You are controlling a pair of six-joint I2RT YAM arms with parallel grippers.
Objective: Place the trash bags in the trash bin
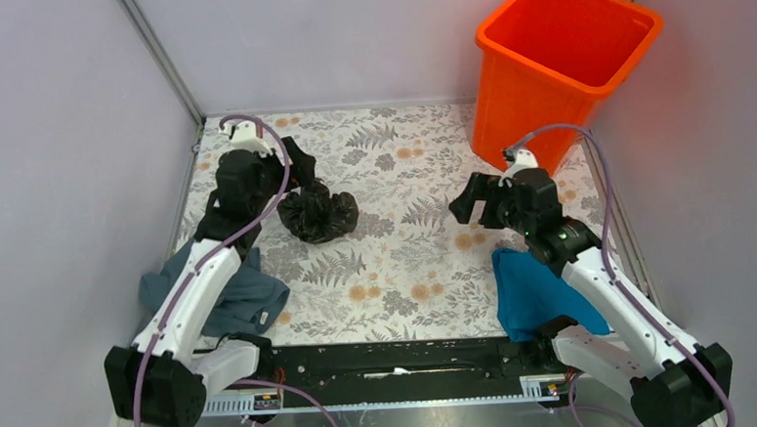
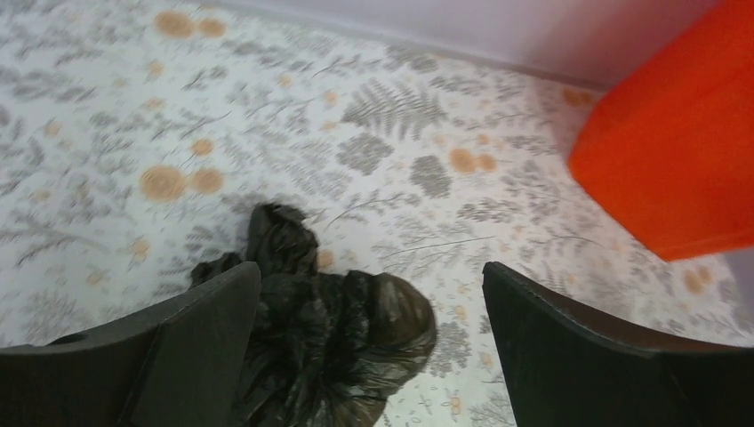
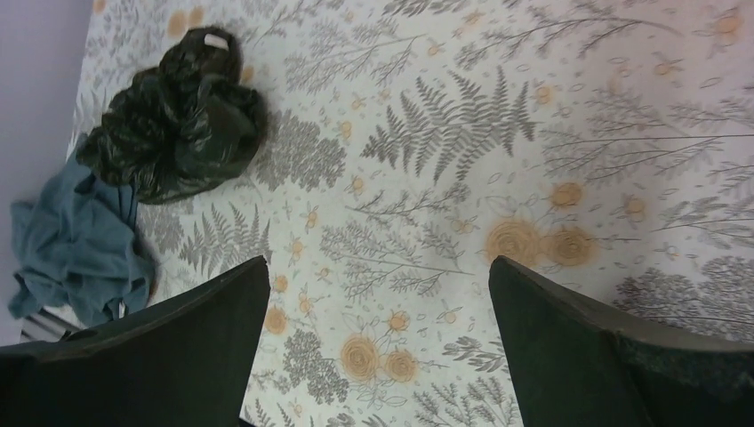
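Observation:
The black trash bag [image 1: 318, 214] lies crumpled on the floral table, left of centre. My left gripper [image 1: 300, 171] is open just above and behind it. In the left wrist view the bag [image 2: 329, 338] sits low between the spread fingers, against the left finger [image 2: 204, 329]; the left gripper [image 2: 370, 269] holds nothing. The orange trash bin [image 1: 562, 57] stands upright at the far right corner, and its side shows in the left wrist view [image 2: 667, 160]. My right gripper [image 1: 470, 199] is open and empty over the table in front of the bin; its view [image 3: 378, 262] shows the bag [image 3: 178, 124] far off.
A grey-blue cloth [image 1: 232, 295] lies under my left arm at the near left and shows in the right wrist view [image 3: 71, 249]. A teal cloth [image 1: 535, 293] lies by my right arm at the near right. Grey walls enclose the table on three sides.

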